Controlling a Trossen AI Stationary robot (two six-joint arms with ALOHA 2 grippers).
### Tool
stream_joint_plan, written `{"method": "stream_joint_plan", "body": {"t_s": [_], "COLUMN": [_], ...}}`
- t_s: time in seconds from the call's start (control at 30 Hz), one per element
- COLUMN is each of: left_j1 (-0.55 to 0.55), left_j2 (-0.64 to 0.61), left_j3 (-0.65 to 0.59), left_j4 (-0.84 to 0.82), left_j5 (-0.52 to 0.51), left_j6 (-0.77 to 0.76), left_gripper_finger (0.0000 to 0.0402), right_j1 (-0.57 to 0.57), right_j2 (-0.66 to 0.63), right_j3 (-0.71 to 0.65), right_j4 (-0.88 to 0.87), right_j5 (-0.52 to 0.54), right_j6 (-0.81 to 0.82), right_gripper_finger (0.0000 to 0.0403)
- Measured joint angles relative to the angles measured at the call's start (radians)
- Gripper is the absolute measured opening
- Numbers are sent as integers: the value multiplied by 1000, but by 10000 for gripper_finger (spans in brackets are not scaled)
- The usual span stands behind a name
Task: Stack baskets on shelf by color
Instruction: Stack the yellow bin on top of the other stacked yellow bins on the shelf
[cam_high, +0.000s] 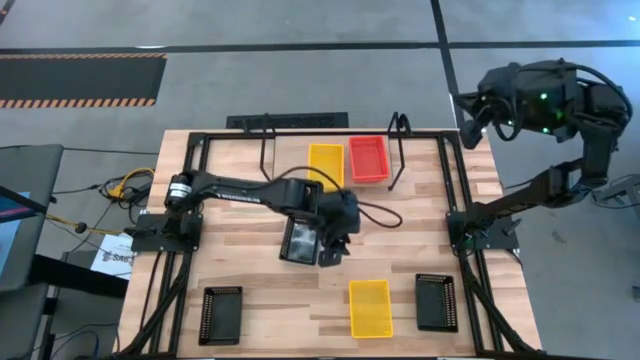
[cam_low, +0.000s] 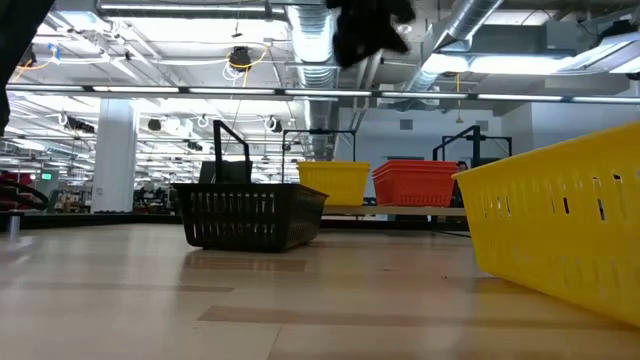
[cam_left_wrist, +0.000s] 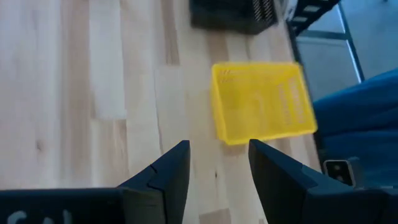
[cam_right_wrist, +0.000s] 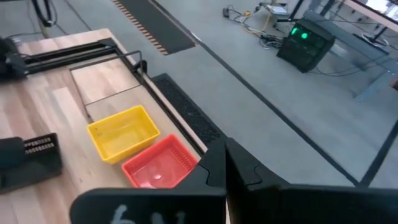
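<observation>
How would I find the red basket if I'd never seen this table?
Look at the far edge of the wooden table, where the thin black wire shelf stands. Two baskets sit side by side on it. The red basket is the one nearer the right arm, next to a yellow basket, and it is the only red one showing.

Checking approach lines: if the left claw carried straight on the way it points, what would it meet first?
Probably the loose yellow basket on the table; the open left claw lines up with its near edge, empty, with bare wood between. Depth is unclear.
</observation>
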Motion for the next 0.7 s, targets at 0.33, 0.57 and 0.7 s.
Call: {"method": "stream_joint_plan", "body": {"t_s": [0.33, 0.57, 0.7], "left_j1": [-61, -78, -56], "left_j2": [2, 1, 1], "left_j3": [-207, -222, -223], "left_j4": [174, 159, 90], "left_j5": [-39, -52, -54], "left_j6": [-143, -168, -174], "left_gripper_finger": [151, 151, 151], "right_j1": [0, 21, 120], "right_j2": [47, 69, 48], "right_j3": [0, -15, -102], "right_j4": [0, 2, 1], "right_j5": [-26, -236, -334], "right_j6": [-52, -1, 103], "right_gripper_finger": [8, 8, 3]}}
